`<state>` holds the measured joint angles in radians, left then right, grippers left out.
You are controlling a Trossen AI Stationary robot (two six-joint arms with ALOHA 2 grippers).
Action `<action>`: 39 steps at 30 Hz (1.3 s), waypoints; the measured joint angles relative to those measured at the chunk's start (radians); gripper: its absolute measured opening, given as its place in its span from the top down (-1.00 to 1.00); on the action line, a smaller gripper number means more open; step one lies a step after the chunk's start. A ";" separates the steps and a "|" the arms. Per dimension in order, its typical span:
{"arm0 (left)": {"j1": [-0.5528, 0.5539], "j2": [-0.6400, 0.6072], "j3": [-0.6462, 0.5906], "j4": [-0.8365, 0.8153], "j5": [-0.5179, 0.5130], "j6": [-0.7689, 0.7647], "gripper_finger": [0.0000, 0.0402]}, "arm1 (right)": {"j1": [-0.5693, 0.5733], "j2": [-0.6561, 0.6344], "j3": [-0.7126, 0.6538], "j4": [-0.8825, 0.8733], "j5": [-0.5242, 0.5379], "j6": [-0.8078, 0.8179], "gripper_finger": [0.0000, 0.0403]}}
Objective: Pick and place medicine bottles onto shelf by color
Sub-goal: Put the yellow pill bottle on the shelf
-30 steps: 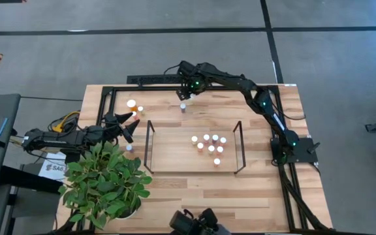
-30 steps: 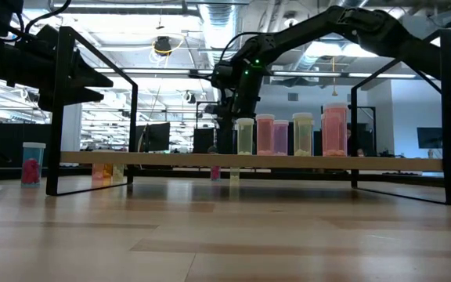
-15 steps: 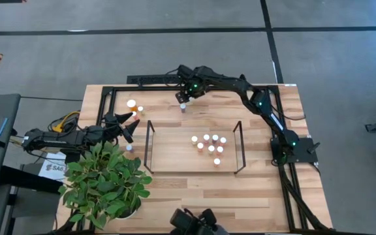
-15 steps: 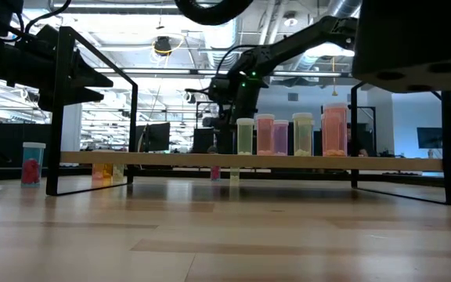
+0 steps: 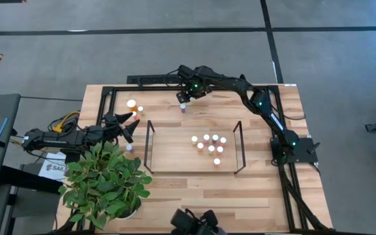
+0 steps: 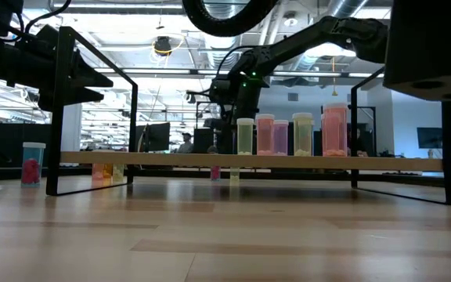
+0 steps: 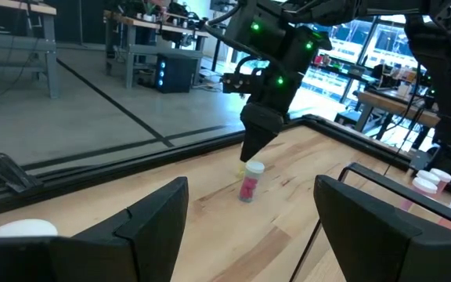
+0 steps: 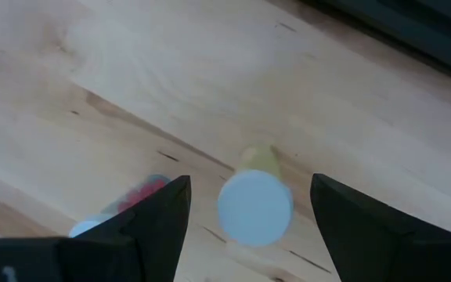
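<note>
My right gripper (image 5: 183, 99) is open and hovers at the table's far side, its fingers (image 8: 155, 215) standing on either side of a yellow bottle with a white cap (image 8: 255, 205) without touching it. A pink bottle (image 8: 143, 194) stands right beside that one; both stand upright on the table (image 7: 249, 182). My left gripper (image 5: 131, 124) is open and empty at the table's left. The light-wood shelf (image 5: 175, 153) with black wire ends holds several white-capped bottles (image 5: 209, 145), which stand in a row in the low view (image 6: 288, 135).
Three more bottles (image 5: 134, 105) stand at the far left, and another (image 5: 128, 147) stands near the shelf's left end. A green potted plant (image 5: 106, 183) fills the near left corner. A black frame (image 5: 109, 91) runs around the table. Dark shapes (image 6: 437, 39) block the low view's top right.
My right gripper has gone a little down, and now stands over the pair of bottles at the far side. A dark shape has come into the low view's top.
</note>
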<state>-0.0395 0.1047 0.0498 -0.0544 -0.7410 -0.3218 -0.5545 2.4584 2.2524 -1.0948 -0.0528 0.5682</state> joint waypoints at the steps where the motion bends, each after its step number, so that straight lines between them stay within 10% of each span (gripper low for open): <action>1: 0.000 0.000 0.000 0.000 0.000 0.000 -0.32 | 0.000 0.000 0.000 0.000 0.000 0.000 -0.41; 19: 0.000 0.000 0.000 0.000 0.000 0.000 -0.32 | 0.004 0.000 0.000 0.009 0.012 -0.001 0.19; 39: 0.000 0.000 0.000 0.000 0.000 0.000 -0.32 | 0.004 0.001 0.001 -0.005 0.007 -0.004 -0.05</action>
<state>-0.0397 0.1049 0.0498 -0.0542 -0.7406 -0.3218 -0.5507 2.4592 2.2532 -1.0996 -0.0453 0.5640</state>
